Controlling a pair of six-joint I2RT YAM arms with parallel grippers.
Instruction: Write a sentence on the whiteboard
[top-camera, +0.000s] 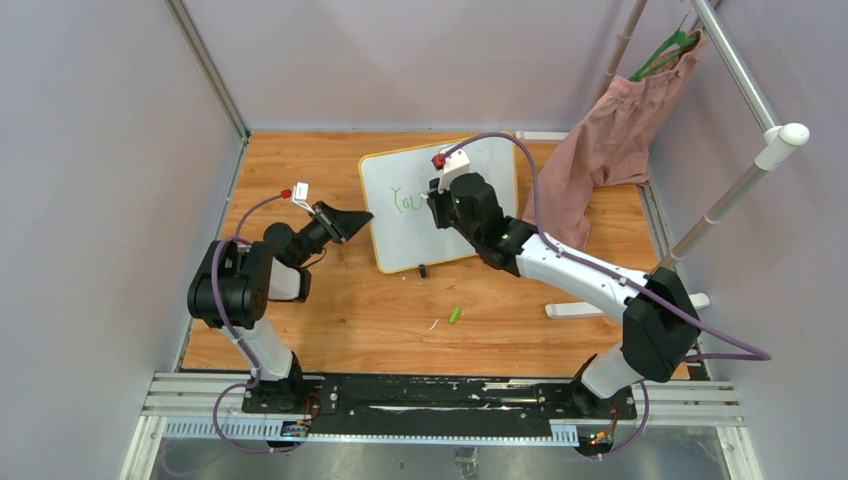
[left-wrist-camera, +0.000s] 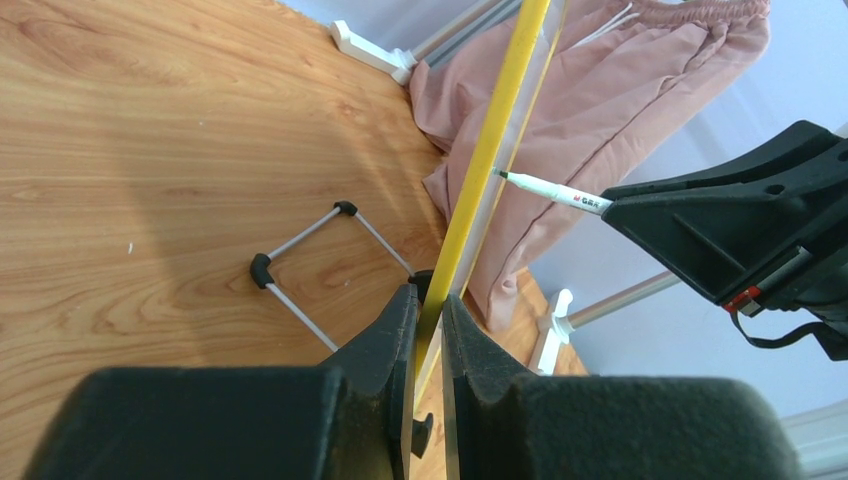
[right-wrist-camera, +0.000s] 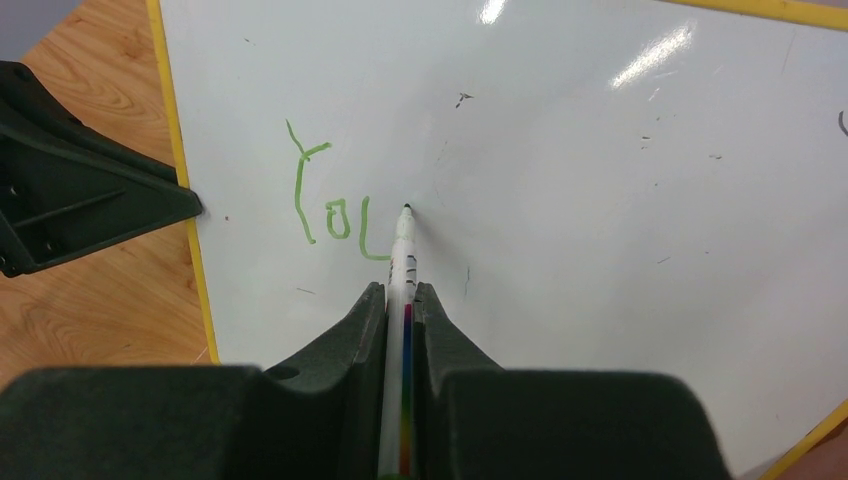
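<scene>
**Item 1, whiteboard** (top-camera: 400, 245): I am logging it at the back middle of the desk (top-camera: 350, 320). It is standing tilted, with its face turned toward the arms.

**Item 2, sentence** (right-wrist-camera: 330, 215): I am reading green strokes on the board's left part. So far they are showing "Y", "o" and one unfinished hooked stroke.

**Item 3, left jaws:** I am seeing them closed tight on the board's yellow left rim. The edge is running up between the two fingers (left-wrist-camera: 390, 330).

**Item 4, right jaws:** They are pinching a white marker (right-wrist-camera: 404, 260) by its barrel and are nearly shut around it. The tip is touching the board just right of the last stroke.

**Item 5, small green piece** (top-camera: 455, 314): It is lying on the desk near the board's front edge, apart from both arms.

**Item 6, pink garment** (top-camera: 610, 150): It is hanging at the back right, and its lower part is draping just beside the board's right edge.

**Item 7, wire stand** (left-wrist-camera: 300, 265): It is resting on the desk behind the board and is showing only in the left wrist view.
</scene>
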